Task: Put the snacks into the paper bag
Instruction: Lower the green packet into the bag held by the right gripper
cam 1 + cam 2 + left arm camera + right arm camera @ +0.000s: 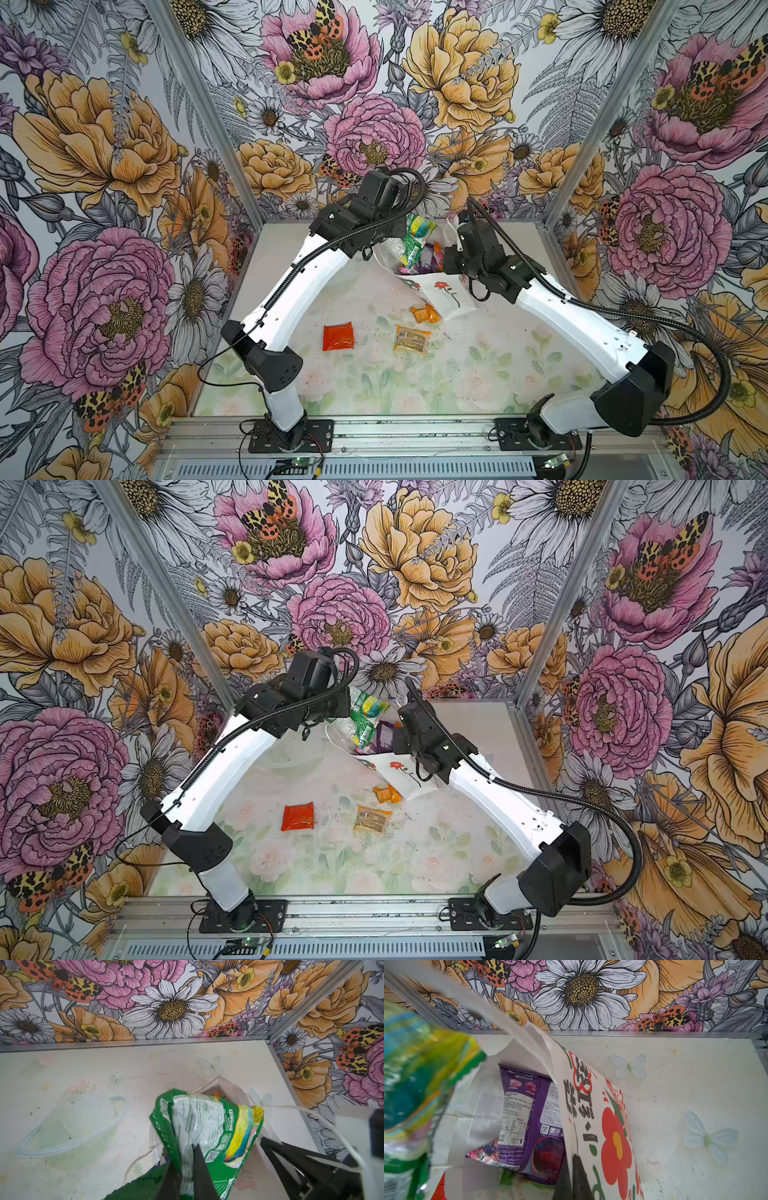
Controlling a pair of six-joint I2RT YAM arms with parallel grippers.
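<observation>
My left gripper [186, 1153] is shut on a fold of the green chips bag [207, 1122], which hangs over the open mouth of the paper bag [220, 1084] at the back of the table. In both top views the chips bag [417, 239] [365, 717] shows above the tilted paper bag [446, 295] [405, 777]. The printed side wall of the paper bag [591, 1105] is pinched in my right gripper [572, 1159], which is shut on it. A purple packet [527, 1109] lies inside. On the table lie a red packet [338, 336], an orange-yellow packet [411, 338] and an orange packet [424, 313].
A white string handle [311, 1115] of the paper bag trails across toward my right arm. Flowered walls close in the table at the back and both sides. A metal rail [415, 432] with both arm bases runs along the front edge.
</observation>
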